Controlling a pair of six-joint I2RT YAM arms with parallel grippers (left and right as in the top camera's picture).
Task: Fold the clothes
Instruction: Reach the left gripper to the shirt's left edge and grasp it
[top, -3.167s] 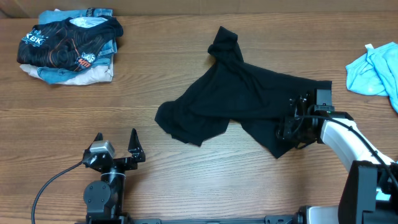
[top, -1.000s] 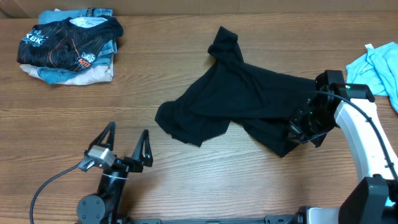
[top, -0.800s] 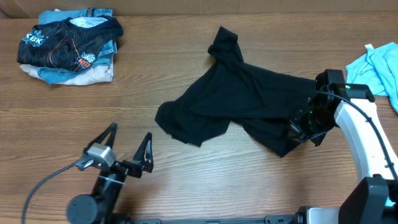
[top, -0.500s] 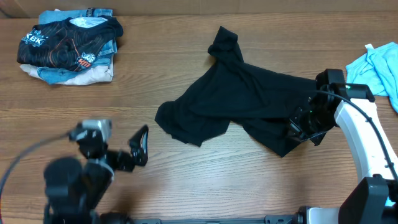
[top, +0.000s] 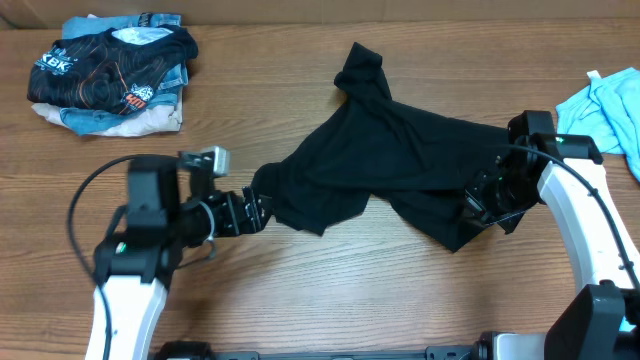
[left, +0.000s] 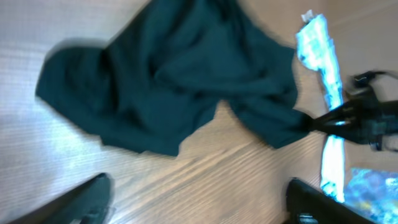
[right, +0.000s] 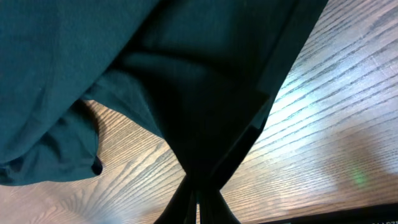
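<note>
Crumpled black T-shirt (top: 390, 150) on the bench (top: 330, 290), between two end effectors.
The right end effector (top: 483, 205) is clamped on the shirt's right edge; the left end effector (top: 258, 210), jaws wide, is at its left edge.

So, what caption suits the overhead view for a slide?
The right end effector pinches the black T-shirt at one edge; the open left end effector hovers at the opposite edge.
</note>
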